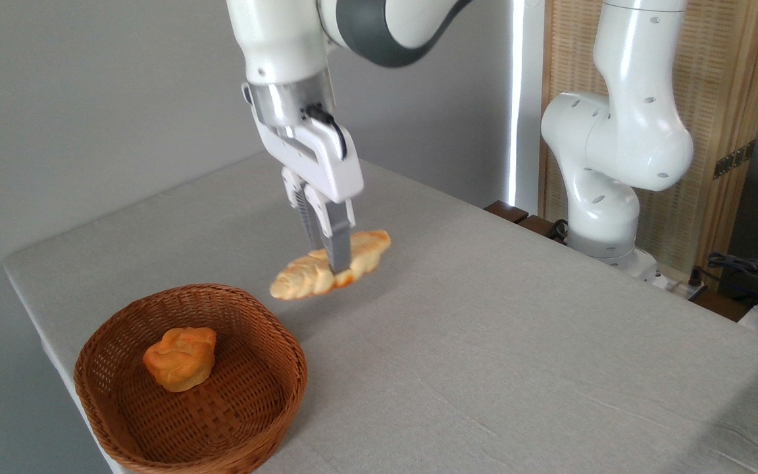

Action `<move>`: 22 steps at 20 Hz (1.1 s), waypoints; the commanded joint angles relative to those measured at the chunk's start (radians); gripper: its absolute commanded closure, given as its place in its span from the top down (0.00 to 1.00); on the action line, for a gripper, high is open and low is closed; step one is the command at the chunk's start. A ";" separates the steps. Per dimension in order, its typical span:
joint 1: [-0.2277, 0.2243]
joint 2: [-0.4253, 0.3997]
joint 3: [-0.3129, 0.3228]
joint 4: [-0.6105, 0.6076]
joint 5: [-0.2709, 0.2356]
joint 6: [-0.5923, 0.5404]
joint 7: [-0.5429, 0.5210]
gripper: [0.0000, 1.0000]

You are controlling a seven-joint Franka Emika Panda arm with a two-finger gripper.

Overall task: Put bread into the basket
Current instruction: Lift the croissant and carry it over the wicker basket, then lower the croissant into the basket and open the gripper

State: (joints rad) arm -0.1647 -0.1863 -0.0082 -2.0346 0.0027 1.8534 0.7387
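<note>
Pincer pinched on the long braided bread, held tilted just above the grey counter, up and to the right of the round wicker basket, with a small orange knotted bun inside.

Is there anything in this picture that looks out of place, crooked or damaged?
Nothing looks damaged or spilled. The long bread is held tilted in the end effector, its left end lower, beside the basket. A small round bun already lies inside the basket.
</note>
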 commanded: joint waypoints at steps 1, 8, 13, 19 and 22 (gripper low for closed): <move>0.001 0.022 0.005 0.070 -0.053 0.081 0.011 0.39; 0.002 0.119 0.005 0.068 -0.055 0.423 0.010 0.41; 0.007 0.180 0.014 0.068 -0.052 0.556 0.010 1.00; 0.007 0.206 0.014 0.070 -0.049 0.564 0.010 1.00; 0.007 0.206 0.014 0.070 -0.049 0.564 0.007 1.00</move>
State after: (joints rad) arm -0.1570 0.0106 -0.0003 -1.9813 -0.0368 2.4059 0.7387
